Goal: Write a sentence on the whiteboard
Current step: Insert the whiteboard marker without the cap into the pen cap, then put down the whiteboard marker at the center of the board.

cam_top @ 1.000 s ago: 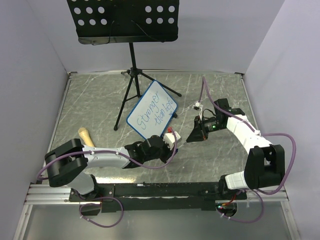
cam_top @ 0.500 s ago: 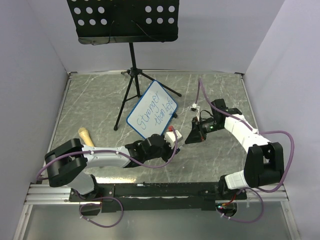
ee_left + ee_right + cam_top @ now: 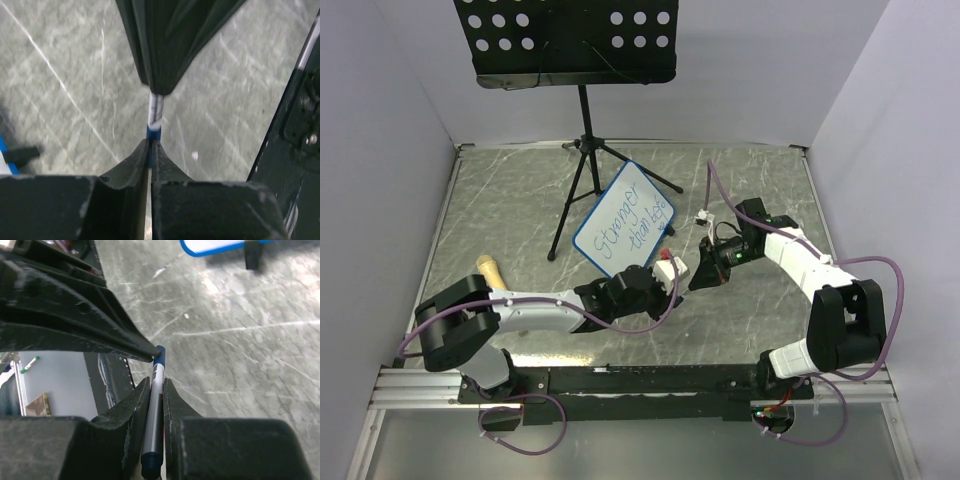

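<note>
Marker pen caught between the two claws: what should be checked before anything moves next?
1. Right gripper shut on the white-barrelled marker pen with a blue end: ok.
2. Left gripper shut on that pen's blue end: ok.
3. Pen cap on or off: cannot tell.
4. Blue-framed rectangular whiteboard standing on the grey marbled table: ok.
5. Blue handwritten sentence finished: cannot tell.

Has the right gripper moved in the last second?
Yes. The right gripper, holding the marker, has moved down slightly.
</note>
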### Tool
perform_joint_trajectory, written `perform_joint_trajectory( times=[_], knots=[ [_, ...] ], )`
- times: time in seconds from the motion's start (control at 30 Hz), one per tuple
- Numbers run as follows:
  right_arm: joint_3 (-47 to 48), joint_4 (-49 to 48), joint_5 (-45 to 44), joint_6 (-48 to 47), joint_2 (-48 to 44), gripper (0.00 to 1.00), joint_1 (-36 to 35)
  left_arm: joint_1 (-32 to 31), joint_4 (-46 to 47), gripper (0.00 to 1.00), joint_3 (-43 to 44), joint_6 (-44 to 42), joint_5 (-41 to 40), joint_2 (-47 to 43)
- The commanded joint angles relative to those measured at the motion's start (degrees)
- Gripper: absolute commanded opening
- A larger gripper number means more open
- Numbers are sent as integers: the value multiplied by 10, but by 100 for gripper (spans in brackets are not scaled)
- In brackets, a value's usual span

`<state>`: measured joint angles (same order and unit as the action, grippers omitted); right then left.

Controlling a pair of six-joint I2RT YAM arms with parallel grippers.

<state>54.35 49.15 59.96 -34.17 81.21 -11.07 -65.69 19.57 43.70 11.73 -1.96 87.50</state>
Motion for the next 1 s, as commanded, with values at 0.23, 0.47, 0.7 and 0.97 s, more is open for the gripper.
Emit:
perform_joint_trajectory(
  times=[0.23, 0.47, 0.7, 0.97],
  knots=[
    [1, -65, -101, 38, -7, 0, -20, 13, 139, 9, 8, 34, 2, 30],
    [1, -76, -146, 45, 6, 0, -24, 13, 122, 15, -40, 48, -17, -27],
    [2, -86, -226, 41, -19, 0, -40, 13, 67, 43, -122, 79, -93, -166],
    [-23, -98, -381, 16, -64, 0, -102, 13, -35, 84, -176, 105, -201, -386]
  ],
)
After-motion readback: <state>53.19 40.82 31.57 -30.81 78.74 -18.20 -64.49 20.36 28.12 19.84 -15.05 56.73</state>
